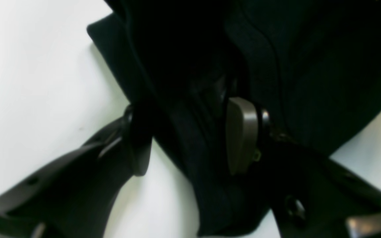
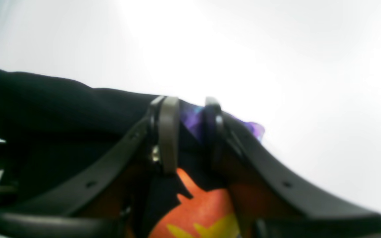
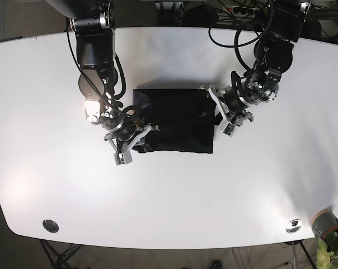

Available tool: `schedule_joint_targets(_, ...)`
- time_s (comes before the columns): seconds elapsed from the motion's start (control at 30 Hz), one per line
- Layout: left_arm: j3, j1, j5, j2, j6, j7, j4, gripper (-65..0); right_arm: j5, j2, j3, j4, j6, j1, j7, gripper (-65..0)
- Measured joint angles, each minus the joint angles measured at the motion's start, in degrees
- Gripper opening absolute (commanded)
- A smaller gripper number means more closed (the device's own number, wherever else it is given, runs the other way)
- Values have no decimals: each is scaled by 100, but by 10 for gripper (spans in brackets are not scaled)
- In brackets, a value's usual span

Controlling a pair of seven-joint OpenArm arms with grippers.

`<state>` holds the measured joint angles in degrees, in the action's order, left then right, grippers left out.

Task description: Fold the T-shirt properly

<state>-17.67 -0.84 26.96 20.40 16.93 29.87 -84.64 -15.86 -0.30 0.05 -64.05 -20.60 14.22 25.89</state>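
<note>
The black T-shirt (image 3: 177,120) lies as a folded rectangle in the middle of the white table (image 3: 258,185). My left gripper (image 3: 216,110) is at its right edge. In the left wrist view the left gripper (image 1: 190,138) is partly closed, its fingers still apart with a thick fold of the T-shirt (image 1: 326,66) running between them. My right gripper (image 3: 138,139) is at the shirt's lower left corner. Seen from the right wrist, the right gripper (image 2: 190,132) is shut on the T-shirt (image 2: 45,99), pinching cloth with a purple and orange print (image 2: 197,205).
A grey round pot (image 3: 325,223) and green leaves sit off the table's front right corner. Two metal discs (image 3: 50,225) (image 3: 293,225) are set in the table's front edge. Cables (image 3: 236,28) hang at the back by the left arm.
</note>
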Motion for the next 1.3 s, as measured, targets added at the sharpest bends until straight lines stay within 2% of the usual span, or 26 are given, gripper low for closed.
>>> schedule_joint_targets(0.13,7,20,-7,4,-22,-20,0,-344,0,-2,-2,-20,0,-2,11,-528)
schedule_joint_targets(0.2,17,39,-13,4,-26,2,-35,-344,13,0,-2,-267,7,-70,225,-528)
schedule_joint_targets(0.33,396,216,-39,-24,-24,57,-623,-344,94,15,0,-1316,74,-393,901,-528)
schedule_joint_targets(0.4,601,262,-39,-26,-31,26,-922,-344,76,11,2,-1919,37,-542,1226,-528)
schedule_joint_targets(0.43,669,269,-52,-50,-46,42,-1040,-344,111,13,-4,-2197,87,-588,1427,-528)
schedule_joint_targets(0.7,905,129,-87,-326,-24,96,-1379,-344,59,-9,-33,-3980,15,-1429,2098,-528)
schedule_joint_targets(0.97,911,-710,-61,-498,2,35,-588,-343,48,-2,-28,-4430,17,-2046,2098,-528)
schedule_joint_targets(1.17,922,-1220,-111,-664,-42,28,308,-343,61,-4,-31,-4124,20,-2247,2048,-528)
schedule_joint_targets(1.3,905,-1329,-83,-686,-35,-9,846,-343,87,17,-151,-3624,-101,-2288,1707,-528)
